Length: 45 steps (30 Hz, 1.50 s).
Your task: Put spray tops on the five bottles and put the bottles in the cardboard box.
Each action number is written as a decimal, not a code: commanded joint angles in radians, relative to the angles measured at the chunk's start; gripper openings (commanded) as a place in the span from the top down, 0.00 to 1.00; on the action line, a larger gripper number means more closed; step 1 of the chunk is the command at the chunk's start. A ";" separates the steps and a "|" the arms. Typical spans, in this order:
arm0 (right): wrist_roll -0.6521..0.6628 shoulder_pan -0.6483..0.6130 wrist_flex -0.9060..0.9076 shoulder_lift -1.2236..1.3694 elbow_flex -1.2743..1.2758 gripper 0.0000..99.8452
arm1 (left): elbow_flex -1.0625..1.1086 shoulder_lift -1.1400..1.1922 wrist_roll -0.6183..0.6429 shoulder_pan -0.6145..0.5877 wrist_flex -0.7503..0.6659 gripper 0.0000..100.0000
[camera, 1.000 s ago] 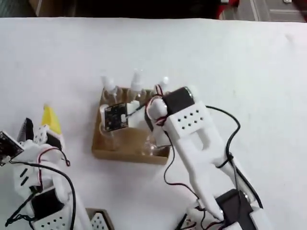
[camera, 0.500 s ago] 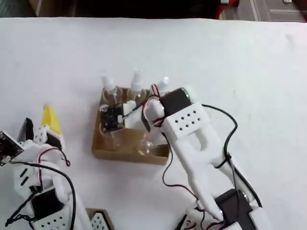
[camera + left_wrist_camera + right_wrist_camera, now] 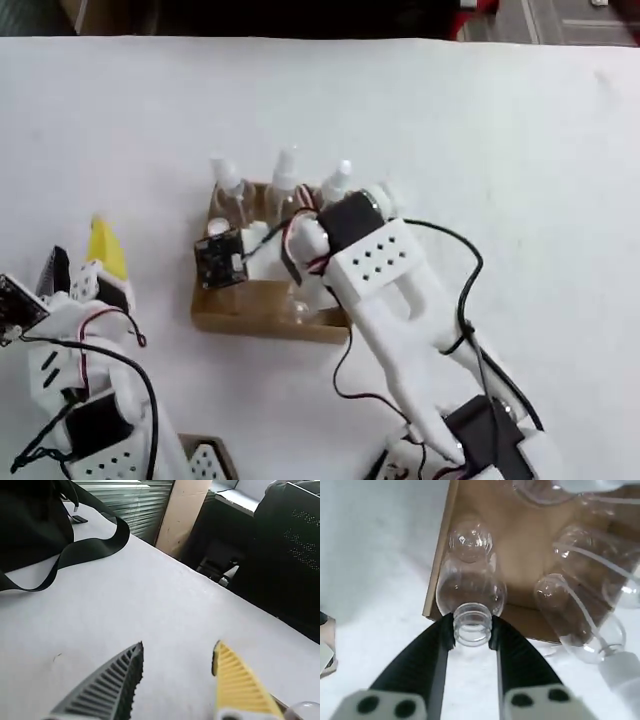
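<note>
Since the right gripper [image 3: 472, 628] was pinching the topless bottle [image 3: 470, 587] by its neck at a corner of the cardboard box [image 3: 441, 555], I'd have lowered it upright, clear of the capped bottles [image 3: 285, 185]; left gripper [image 3: 175, 662] sat spread open

White perforated arm [image 3: 395, 285], black right gripper [image 3: 472, 626]
</note>
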 commanded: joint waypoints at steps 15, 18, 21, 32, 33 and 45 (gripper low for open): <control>0.009 0.073 -0.002 -0.015 -0.048 0.98 | -0.009 0.001 0.008 0.007 -0.026 0.79; 0.008 0.084 -0.004 -0.007 -0.057 0.98 | -0.009 0.001 0.008 0.007 -0.026 0.79; 0.008 0.084 -0.007 -0.005 -0.055 0.98 | -0.009 0.001 0.008 0.007 -0.026 0.79; 0.005 0.079 -0.007 0.162 -0.061 0.98 | -0.009 0.001 0.008 0.007 -0.026 0.79; 0.003 0.079 -0.008 0.163 -0.061 0.98 | -0.009 0.001 0.008 0.007 -0.026 0.79; 0.003 -0.010 -0.010 0.139 -0.061 0.98 | -0.009 0.001 0.008 0.007 -0.028 0.79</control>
